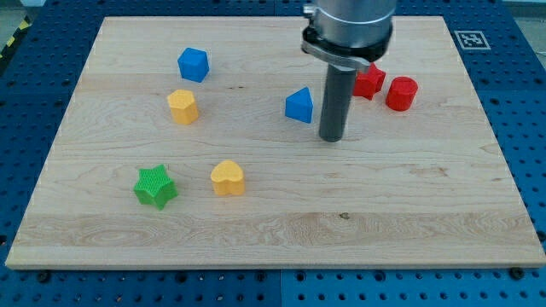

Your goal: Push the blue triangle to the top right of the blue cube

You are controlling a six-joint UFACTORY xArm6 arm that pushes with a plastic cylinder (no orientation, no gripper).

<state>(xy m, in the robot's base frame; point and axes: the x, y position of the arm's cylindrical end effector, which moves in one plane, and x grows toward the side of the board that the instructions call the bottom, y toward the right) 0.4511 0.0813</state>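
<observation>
The blue triangle (299, 106) lies on the wooden board (273, 230) a little above the view's middle. The blue cube (194, 64) sits toward the view's upper left, well apart from the triangle. My tip (332, 136) rests on the board just right of and slightly below the blue triangle, with a small gap between them. The dark rod rises from it to the arm at the view's top.
A yellow hexagonal block (182, 107) lies below the blue cube. A yellow heart (228, 177) and a green star (155, 186) sit at the lower left. A red block (369, 82), partly behind the rod, and a red cylinder (401, 93) sit at the upper right.
</observation>
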